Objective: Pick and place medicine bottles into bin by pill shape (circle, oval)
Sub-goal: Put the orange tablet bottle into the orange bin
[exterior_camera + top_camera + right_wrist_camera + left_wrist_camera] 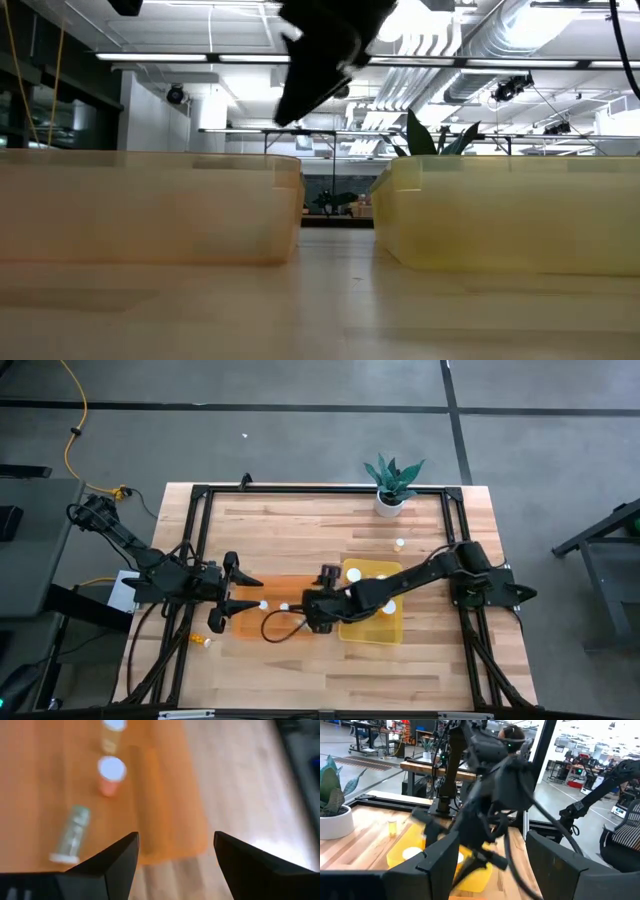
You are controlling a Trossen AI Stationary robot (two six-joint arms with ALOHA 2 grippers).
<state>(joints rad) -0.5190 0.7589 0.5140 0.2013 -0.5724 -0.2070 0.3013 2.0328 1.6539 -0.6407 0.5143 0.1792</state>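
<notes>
An orange bin (262, 622) and a yellow bin (375, 625) stand side by side mid-table. Amber medicine bottles with white caps stand in the orange bin (111, 770), and one lies on its side there (70, 836). Others show in the yellow bin (354, 573). One bottle stands on the table behind the bins (400, 544), and one lies near the left front (205, 641). My right gripper (175, 845) is open and empty, above the orange bin's right end (308, 610). My left gripper (256, 592) is open and empty over that bin's left end.
A white pot with a green plant (390, 485) stands at the table's far edge. A black frame (320, 490) runs round the table. My right arm (495, 785) stretches across the yellow bin, close in front of my left gripper (492, 865).
</notes>
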